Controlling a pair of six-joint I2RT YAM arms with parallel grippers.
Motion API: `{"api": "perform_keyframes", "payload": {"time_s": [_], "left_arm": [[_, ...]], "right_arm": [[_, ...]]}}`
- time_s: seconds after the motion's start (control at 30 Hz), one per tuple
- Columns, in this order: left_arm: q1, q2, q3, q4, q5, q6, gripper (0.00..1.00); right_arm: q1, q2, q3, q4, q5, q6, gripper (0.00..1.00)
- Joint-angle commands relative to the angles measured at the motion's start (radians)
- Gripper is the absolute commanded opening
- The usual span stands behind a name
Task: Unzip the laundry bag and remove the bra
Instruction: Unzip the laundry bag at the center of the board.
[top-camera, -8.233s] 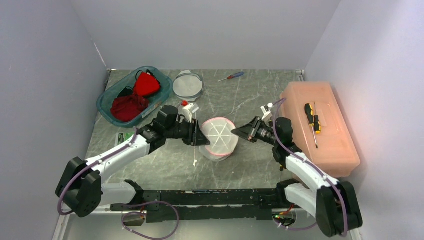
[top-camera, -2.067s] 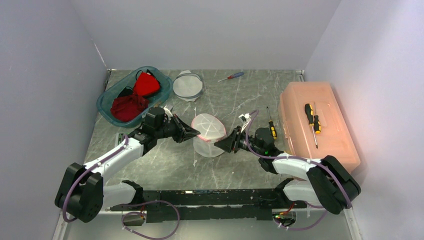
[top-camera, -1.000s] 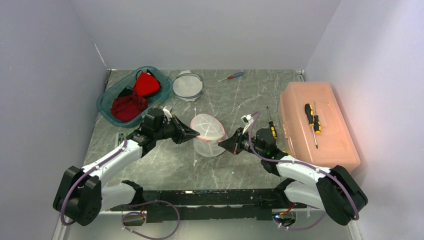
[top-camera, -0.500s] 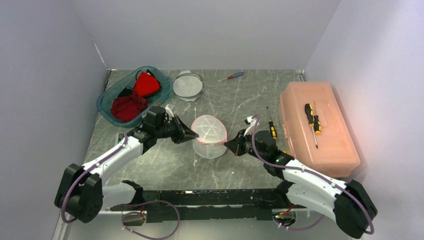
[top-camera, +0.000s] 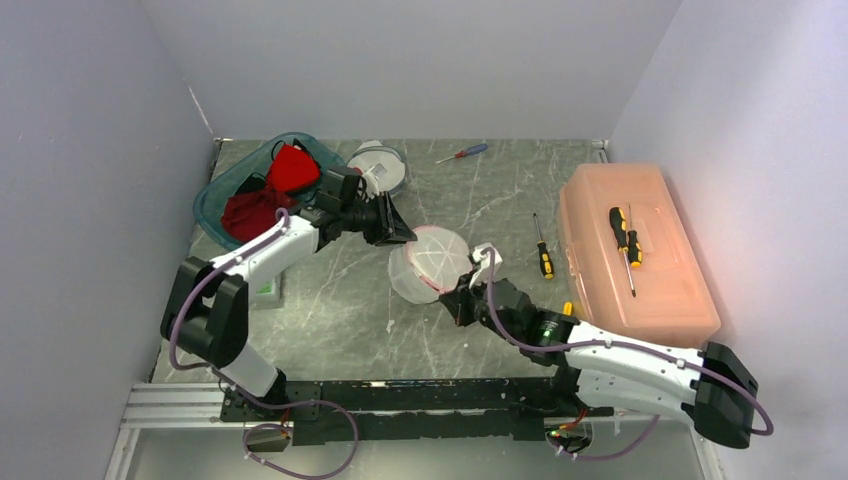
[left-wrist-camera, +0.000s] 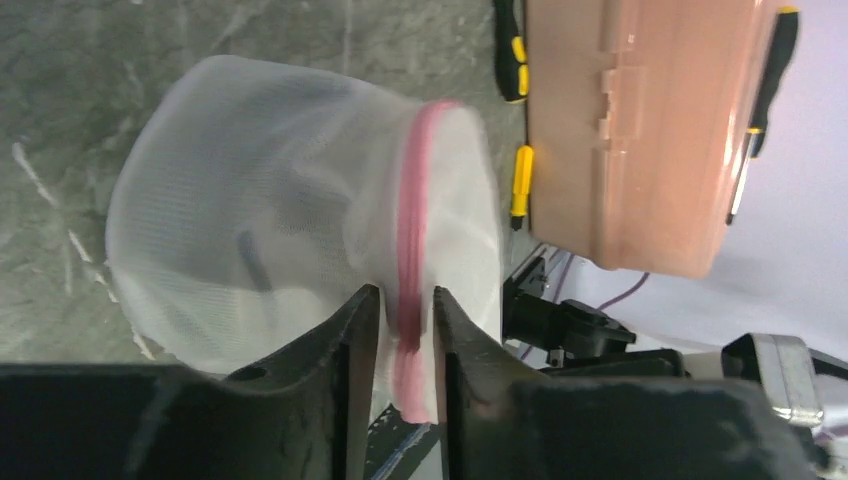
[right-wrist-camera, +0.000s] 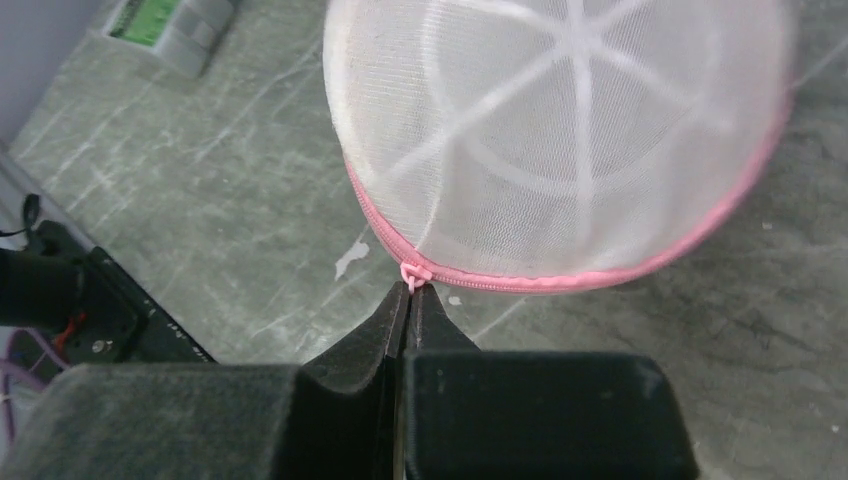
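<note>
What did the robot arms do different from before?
The left gripper swung back toward the far side, and its fingers parted a little around the laundry bag at its pink zipper band. The right gripper slid round to the bag's near side, still pinched shut on the zipper pull. The bag stayed mid-table. The teal bin and the orange toolbox did not move.

Robot lab booth, grey walls (top-camera: 420, 70), screwdrivers (top-camera: 624, 238)
</note>
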Motion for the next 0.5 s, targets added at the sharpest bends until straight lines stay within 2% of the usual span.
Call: {"api": "perform_keyframes", "payload": {"time_s": [0.0, 0.17, 0.3, 0.47], "left_arm": [[0.008, -0.005, -0.014, 0.027, -0.037, 0.050, 0.45], [0.008, -0.215, -0.183, -0.048, -0.173, -0.017, 0.73], [0.008, -0.441, -0.286, -0.155, -0.291, -0.106, 0.90], [-0.042, -0.654, -0.420, -0.097, -0.329, -0.317, 0.94]], "right_arm": [[0.035, 0.058, -0.028, 0.062, 0.157, 0.093, 0.00], [0.035, 0.091, -0.038, 0.107, 0.180, 0.131, 0.00], [0.036, 0.123, -0.012, 0.103, 0.171, 0.124, 0.00], [0.037, 0.167, 0.016, 0.117, 0.143, 0.115, 0.00]]}}
